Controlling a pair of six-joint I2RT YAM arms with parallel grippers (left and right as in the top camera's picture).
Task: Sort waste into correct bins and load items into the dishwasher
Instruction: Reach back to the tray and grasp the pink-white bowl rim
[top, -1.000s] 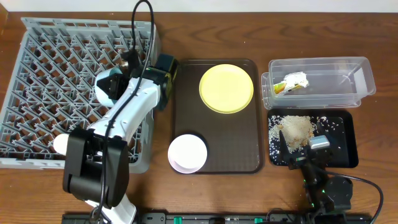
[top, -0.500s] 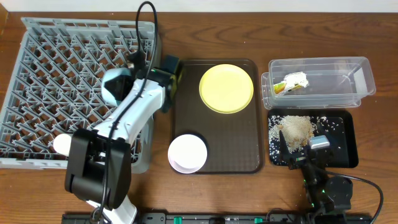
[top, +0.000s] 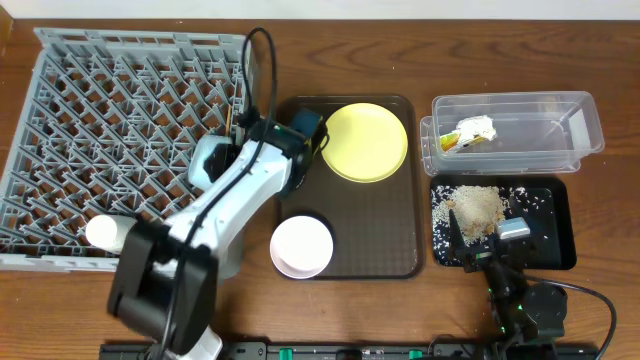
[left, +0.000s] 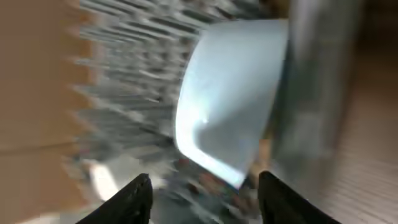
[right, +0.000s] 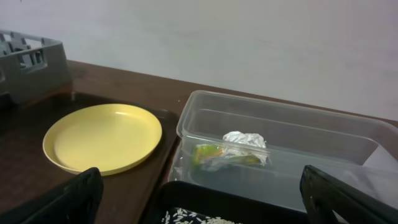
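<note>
The grey dishwasher rack (top: 90, 130) fills the left of the table. A light blue bowl (top: 210, 160) stands tilted at its right edge, partly under my left arm (top: 250, 175). In the blurred left wrist view that bowl (left: 230, 99) lies beyond the fingertips, and my left gripper (left: 205, 183) is open with nothing between its fingers. A yellow plate (top: 364, 142) and a white bowl (top: 302, 245) sit on the brown tray (top: 395, 230). My right gripper (right: 214, 186) stands wide open and empty at the near edge of the black bin (top: 555, 215).
A clear bin (top: 540, 125) at the right holds a crumpled foil wrapper (top: 470, 132). The black bin holds a heap of rice (top: 478, 205). A white cup (top: 100, 232) lies at the rack's near edge.
My left arm has swung right toward the tray. The blue bowl has shifted right to the rack's edge, and the left jaws have opened. The right arm has not moved.
</note>
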